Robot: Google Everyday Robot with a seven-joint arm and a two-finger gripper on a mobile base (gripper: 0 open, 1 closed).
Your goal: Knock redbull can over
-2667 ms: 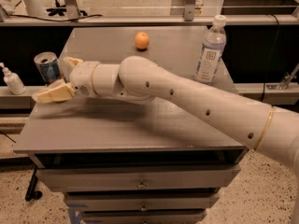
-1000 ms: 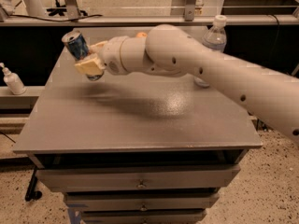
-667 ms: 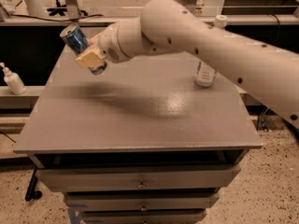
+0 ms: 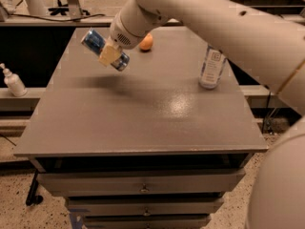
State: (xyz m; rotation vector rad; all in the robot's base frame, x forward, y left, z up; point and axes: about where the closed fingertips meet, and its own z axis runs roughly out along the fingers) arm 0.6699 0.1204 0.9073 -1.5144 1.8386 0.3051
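The redbull can (image 4: 94, 40), blue and silver, is off the table and tilted, its top pointing up-left. My gripper (image 4: 109, 53) is shut on the can's middle, one cream finger (image 4: 110, 56) lying across it. It holds the can in the air above the back left part of the grey table (image 4: 143, 113). The can's shadow falls on the tabletop below it. My white arm reaches in from the upper right.
An orange (image 4: 146, 42) lies at the back of the table, just right of the gripper. A clear water bottle (image 4: 212, 67) stands at the back right. A white pump bottle (image 4: 13, 81) stands on a shelf to the left. Drawers (image 4: 143, 187) sit under the tabletop.
The can stood at the table's left edge with the gripper at it. It is now lifted off the table, tilted in the gripper, and has moved slightly right towards the orange.
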